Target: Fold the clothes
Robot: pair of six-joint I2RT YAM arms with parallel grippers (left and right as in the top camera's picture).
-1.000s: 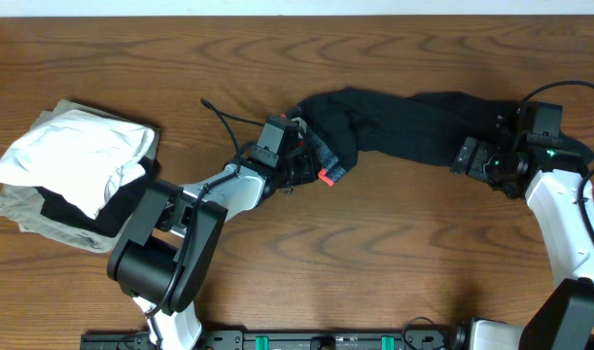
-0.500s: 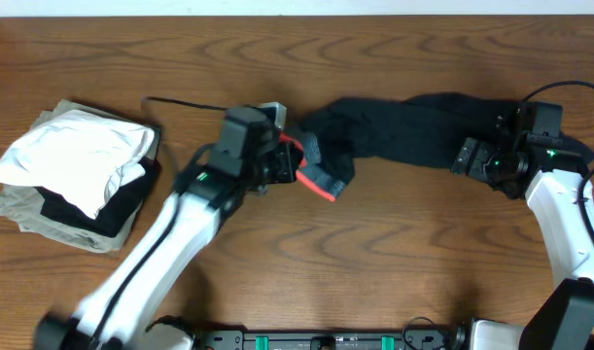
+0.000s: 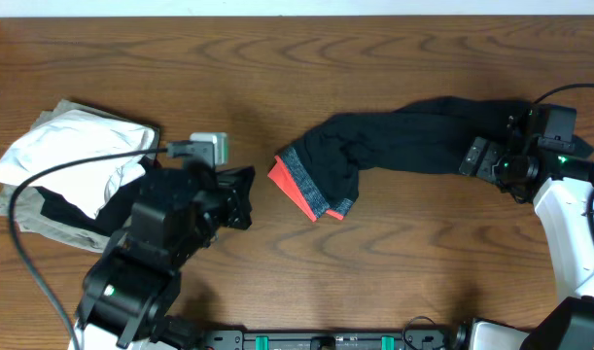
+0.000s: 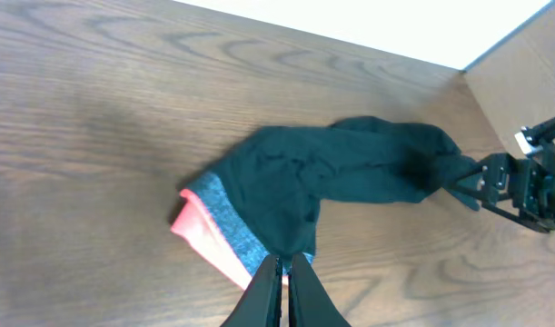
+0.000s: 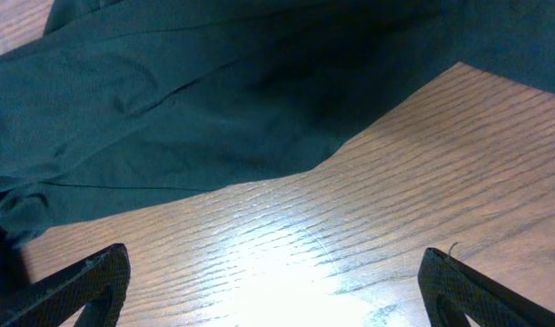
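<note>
The table (image 3: 394,282) fills every view we have. On it the trousers (image 3: 403,136) lie in a bunched black strip, running from just beside the right gripper (image 3: 475,156) toward the left gripper (image 4: 282,280). The left gripper's fingers are pressed together on nothing, held above the wood and apart from the cloth. The right gripper's fingers stand wide apart over bare wood, with the leg end just ahead of them. Only the overhead view shows us the pile behind the left gripper: a white shirt (image 3: 73,156) on a black piece (image 3: 78,209) and a khaki garment (image 3: 29,222). The left wrist and overhead views show us a pale wall (image 4: 395,23) past the table's far edge. The red-and-grey waistband (image 3: 306,185) is the end nearest the left gripper.
</note>
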